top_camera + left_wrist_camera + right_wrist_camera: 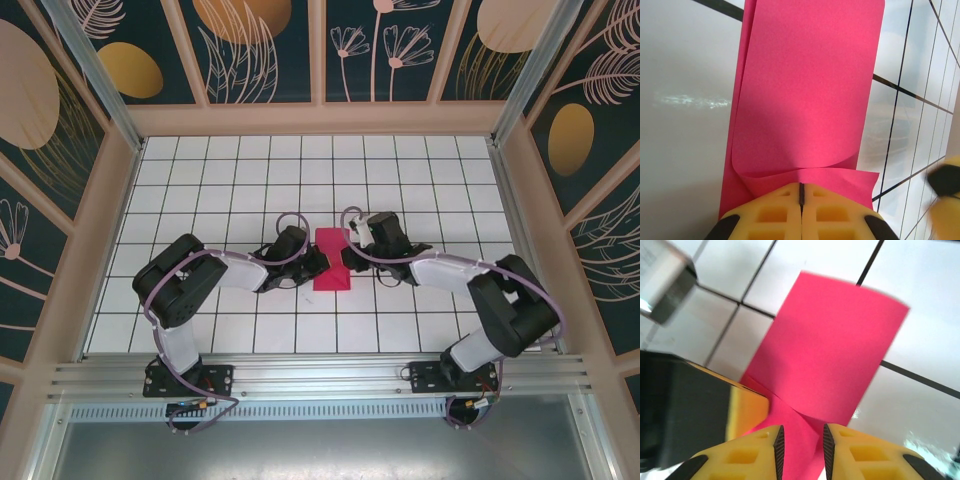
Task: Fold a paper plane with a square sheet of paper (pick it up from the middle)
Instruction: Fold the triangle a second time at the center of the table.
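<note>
Both arms bend inward from the bottom of the top view, elbows out, their wrists meeting at mid-frame. The left fingers (801, 210) are pressed together, pinching the near edge of the square sheet of paper (331, 265), which curls over itself there. The right fingers (349, 252) stand a narrow gap apart, with pink paper running between them. Bare tabletop (200, 180) tiles surround the sheet, and the walls are well apart. One sheet, two arms.
</note>
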Robot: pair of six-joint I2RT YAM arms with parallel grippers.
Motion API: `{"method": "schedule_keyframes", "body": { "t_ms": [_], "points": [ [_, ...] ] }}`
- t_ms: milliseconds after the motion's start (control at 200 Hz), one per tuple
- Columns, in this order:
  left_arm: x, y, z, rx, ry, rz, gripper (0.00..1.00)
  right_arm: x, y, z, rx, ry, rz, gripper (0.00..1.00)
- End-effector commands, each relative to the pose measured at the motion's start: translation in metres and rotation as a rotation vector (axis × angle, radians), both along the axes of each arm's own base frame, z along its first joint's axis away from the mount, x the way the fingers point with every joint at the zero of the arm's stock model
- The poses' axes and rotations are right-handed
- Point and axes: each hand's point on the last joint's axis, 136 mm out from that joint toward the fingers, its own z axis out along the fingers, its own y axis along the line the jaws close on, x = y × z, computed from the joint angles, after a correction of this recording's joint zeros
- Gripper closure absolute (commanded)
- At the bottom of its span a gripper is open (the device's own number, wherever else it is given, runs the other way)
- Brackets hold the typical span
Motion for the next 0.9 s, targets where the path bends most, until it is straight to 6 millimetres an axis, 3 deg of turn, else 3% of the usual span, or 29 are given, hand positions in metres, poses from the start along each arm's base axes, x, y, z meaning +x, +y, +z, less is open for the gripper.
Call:
{"method": "schedule_keyframes", "body": {
  "t_ms": [0, 170, 340, 590, 896],
  "points": [
    [-0.008, 0.011, -0.026, 0.06, 0.049, 0.023, 0.92, -0.017, -0.008, 0.012, 0.082, 0.094, -0.073, 0.71],
    [-0.008, 0.012, -0.026, 0.063, 0.046, 0.027, 0.92, -0.046, 0.004, 0.018, 0.201, 0.263, -0.025, 0.72],
    [-0.007, 0.011, -0.025, 0.062, 0.044, 0.029, 0.92, -0.068, 0.021, 0.009, 0.261, 0.39, 0.025, 0.87],
    [-0.007, 0.013, -0.026, 0.07, 0.045, 0.032, 0.92, -0.07, 0.036, -0.009, 0.203, 0.452, 0.071, 0.94],
    [-0.007, 0.014, -0.025, 0.08, 0.041, 0.028, 0.92, -0.052, 0.024, -0.042, 0.046, 0.463, -0.014, 0.95]
  ]
}}
